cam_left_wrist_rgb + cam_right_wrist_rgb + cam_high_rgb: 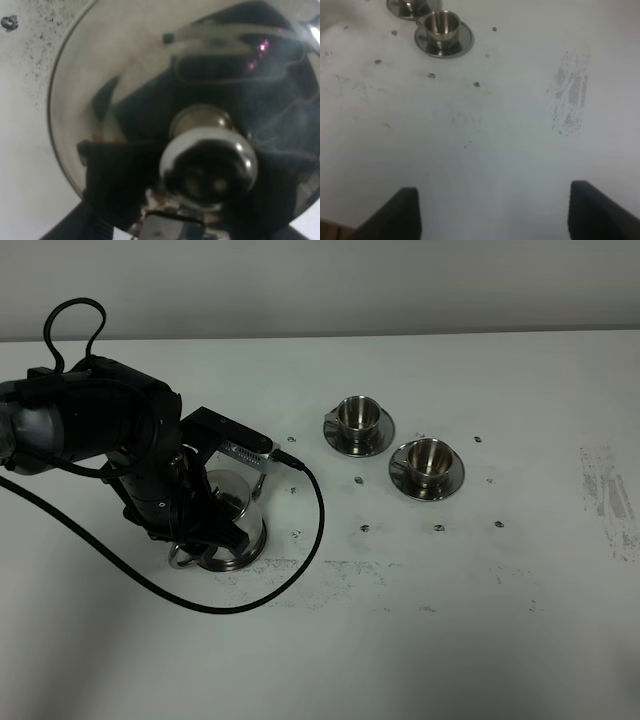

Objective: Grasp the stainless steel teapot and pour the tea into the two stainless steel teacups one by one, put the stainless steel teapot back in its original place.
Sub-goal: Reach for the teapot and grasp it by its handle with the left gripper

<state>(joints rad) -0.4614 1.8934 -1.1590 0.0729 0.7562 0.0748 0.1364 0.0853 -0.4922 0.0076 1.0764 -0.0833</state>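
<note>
Left claw down at the handle side of the stainless steel teapot, presumably lining up on the loop handle; no telling the jaw gap, nor any hold on the pot; pot upright on the table, well apart from farther teacup and nearer teacup; bare table between for the carry, edges distant; right claw agape, empty.

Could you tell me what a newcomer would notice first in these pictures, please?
First the black left arm hunched over the shiny teapot at the left of the table; its knobbed lid fills the left wrist view. Next, the rear teacup and front teacup, right of centre, side by side.
</note>
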